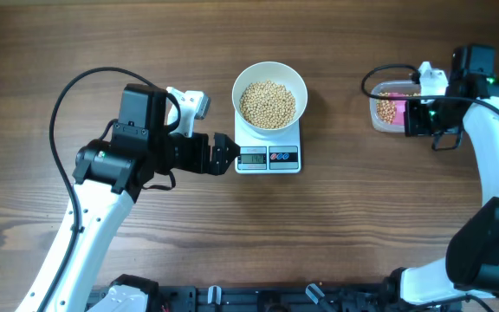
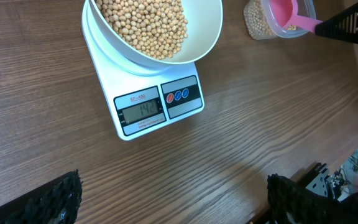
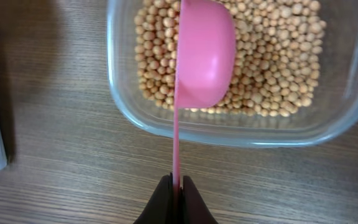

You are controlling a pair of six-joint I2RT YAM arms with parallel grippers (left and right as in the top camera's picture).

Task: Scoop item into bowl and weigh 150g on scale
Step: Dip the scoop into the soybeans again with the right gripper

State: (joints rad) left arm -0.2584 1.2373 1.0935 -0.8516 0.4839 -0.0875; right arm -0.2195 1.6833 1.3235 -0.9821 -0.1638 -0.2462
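As the left gripper [image 1: 226, 154] hovers wide open, the right gripper [image 3: 176, 186] pinches a scoop [image 3: 205, 53].

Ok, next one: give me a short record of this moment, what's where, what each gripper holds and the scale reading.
bowl: on the scale, filled with beans
display: seems to read 142
left gripper: jaws open, empty, left of the scale
right gripper: jaws shut on the pink scoop's handle
pink scoop: over the beans in the clear tub

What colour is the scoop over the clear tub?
Pink: the scoop shows best in the right wrist view.
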